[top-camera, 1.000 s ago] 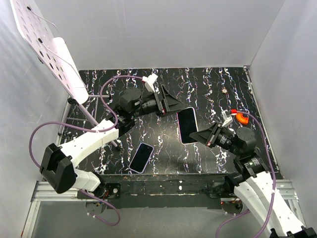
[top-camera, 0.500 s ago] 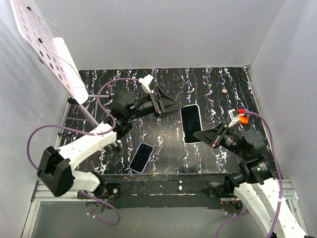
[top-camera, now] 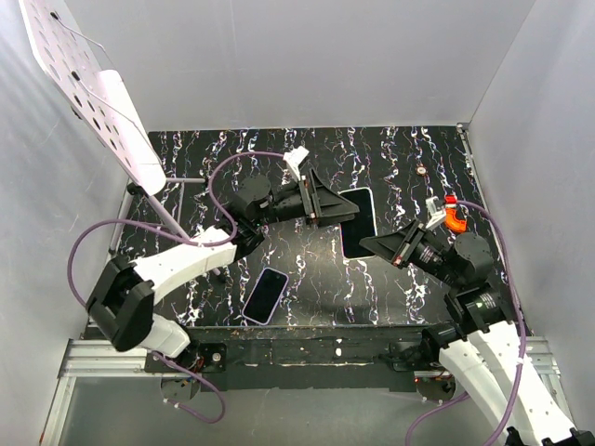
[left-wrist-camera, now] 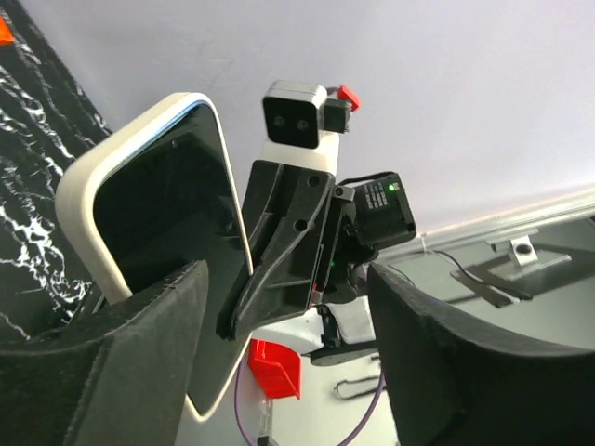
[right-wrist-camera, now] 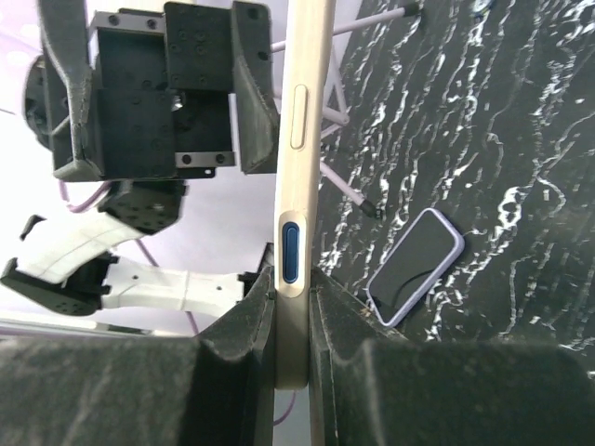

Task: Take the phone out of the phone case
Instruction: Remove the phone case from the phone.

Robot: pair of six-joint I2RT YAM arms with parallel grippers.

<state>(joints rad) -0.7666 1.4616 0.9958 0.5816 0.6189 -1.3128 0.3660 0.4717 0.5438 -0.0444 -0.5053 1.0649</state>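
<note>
While the right gripper (right-wrist-camera: pixel 291 311) clamps the cased phone (top-camera: pixel 361 228) edgewise, the left gripper (left-wrist-camera: pixel 288 311) hangs released at its far end; a second phone (top-camera: pixel 265 295) lies below them.

Phone case (right-wrist-camera: pixel 299 186): smooth cream plastic, satin finish. Screen (left-wrist-camera: pixel 172 218): glossy black glass. Table (top-camera: pixel 400 160): glossy black surface with white marble veining. Perforated panel (top-camera: pixel 79 88): matt white sheet.
</note>
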